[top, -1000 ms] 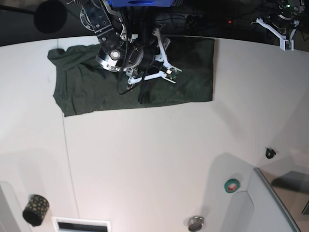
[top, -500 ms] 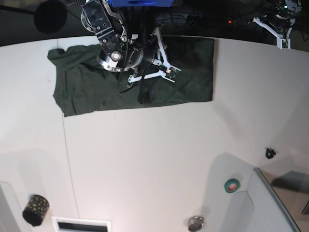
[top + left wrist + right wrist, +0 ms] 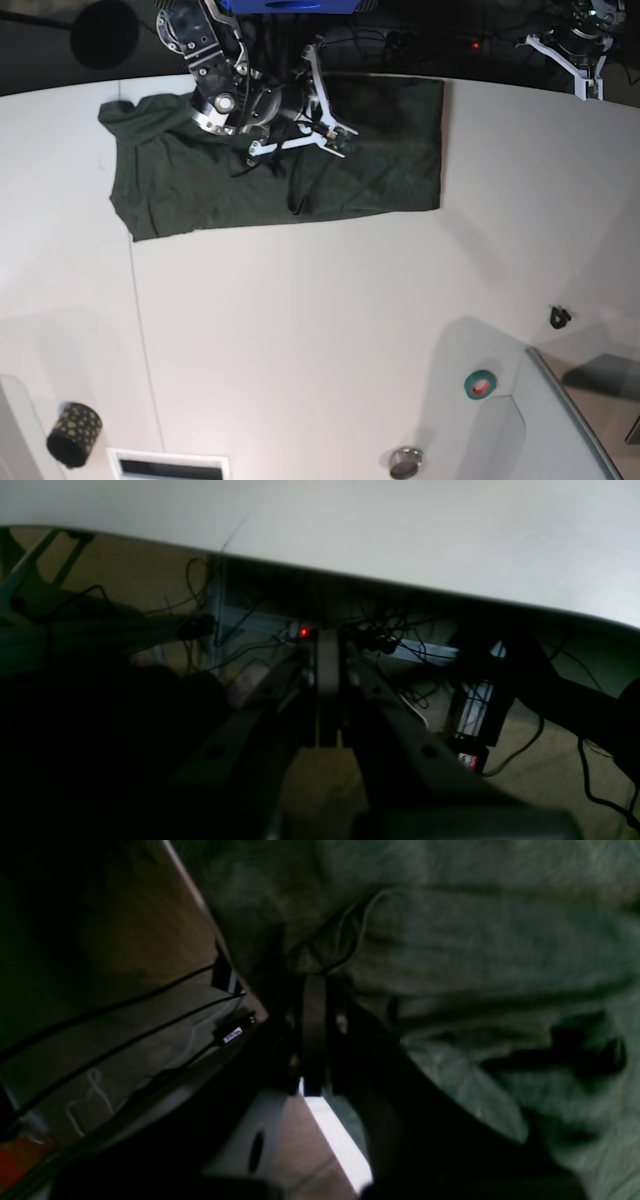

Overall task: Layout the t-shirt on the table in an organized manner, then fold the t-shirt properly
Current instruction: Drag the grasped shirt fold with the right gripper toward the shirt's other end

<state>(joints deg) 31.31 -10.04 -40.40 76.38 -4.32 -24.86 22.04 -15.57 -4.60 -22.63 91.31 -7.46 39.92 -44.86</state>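
The base camera is hanging overhead, looking straight down on the whole white desk (image 3: 320,300) from well above. The right wrist camera is riding on the arm at that view's left, peering close along its dark fingers (image 3: 314,1030) onto the green t-shirt (image 3: 475,965) at the desk's far edge, a patch the overhead view is also taking in. The left wrist camera is sitting off past the far right edge, looking back across the desk rim (image 3: 400,585) at cables underneath.
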